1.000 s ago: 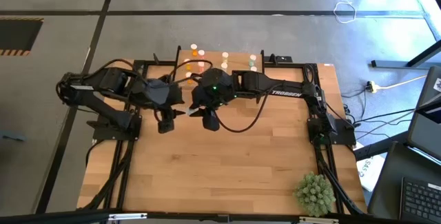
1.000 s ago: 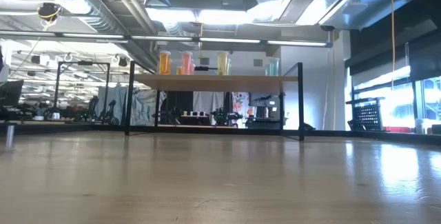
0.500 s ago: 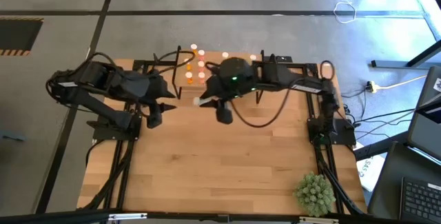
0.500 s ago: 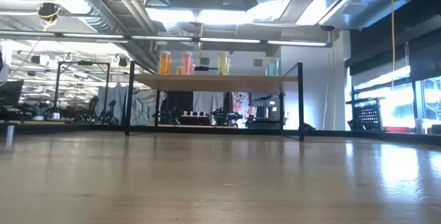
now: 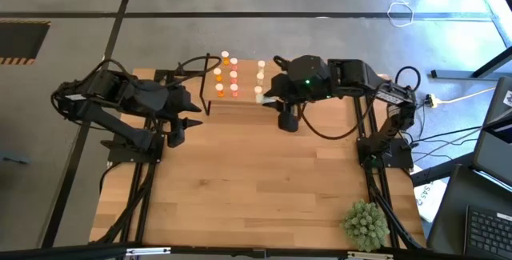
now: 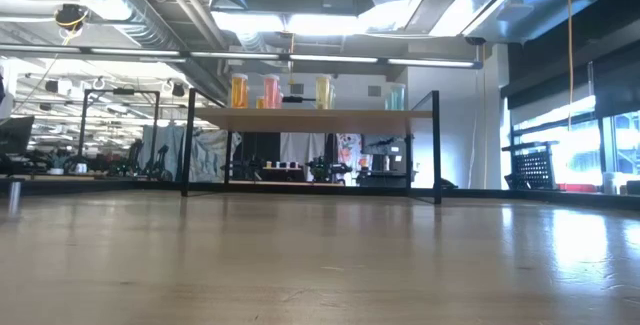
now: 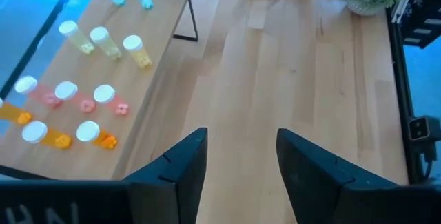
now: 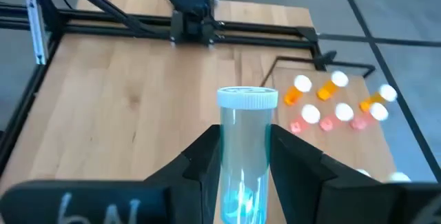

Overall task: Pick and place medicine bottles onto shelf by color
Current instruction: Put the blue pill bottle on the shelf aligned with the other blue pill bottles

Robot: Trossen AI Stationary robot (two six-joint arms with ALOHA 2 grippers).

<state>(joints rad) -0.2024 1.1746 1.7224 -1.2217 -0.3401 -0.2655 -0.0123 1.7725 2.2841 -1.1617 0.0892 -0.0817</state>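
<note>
Right wrist view showed the right hand (image 8: 244, 156) clamped on an upright pale-green medicine bottle (image 8: 246, 151), cap up. From above, that hand hovered over the shelf (image 5: 240, 102), at the end away from the orange bottles (image 5: 219, 74). The left hand (image 7: 241, 158), fingers apart and empty, waited beside the shelf's opposite end.

White-capped orange, pink and yellow medicine bottles (image 5: 234, 74) stand upright in rows on the shelf (image 5: 240, 100).
</note>
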